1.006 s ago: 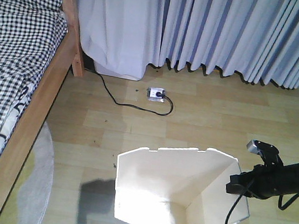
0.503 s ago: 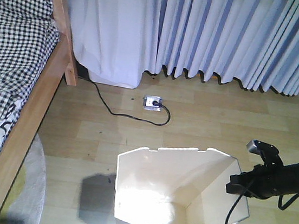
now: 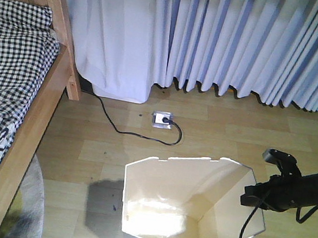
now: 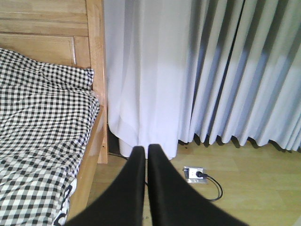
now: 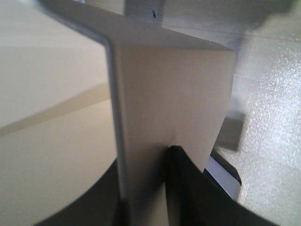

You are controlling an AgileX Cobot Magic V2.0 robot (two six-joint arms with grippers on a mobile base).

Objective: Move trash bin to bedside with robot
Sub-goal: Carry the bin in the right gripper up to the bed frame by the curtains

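The right gripper (image 5: pixel 148 188) is clenched on the right-hand wall of the white trash bin (image 3: pixel 162 183), one finger inside and one outside the thin rim. The bin sits directly to that gripper's left, its open mouth showing bare, sunlit inner walls and base. The bed (image 3: pixel 19 73) with checked bedding lies well apart, further to that gripper's left across the wooden floor (image 3: pixel 232 134), while the left gripper (image 4: pixel 146 157) has its two fingers pressed together, with the curtains (image 4: pixel 211 70) ahead of it.
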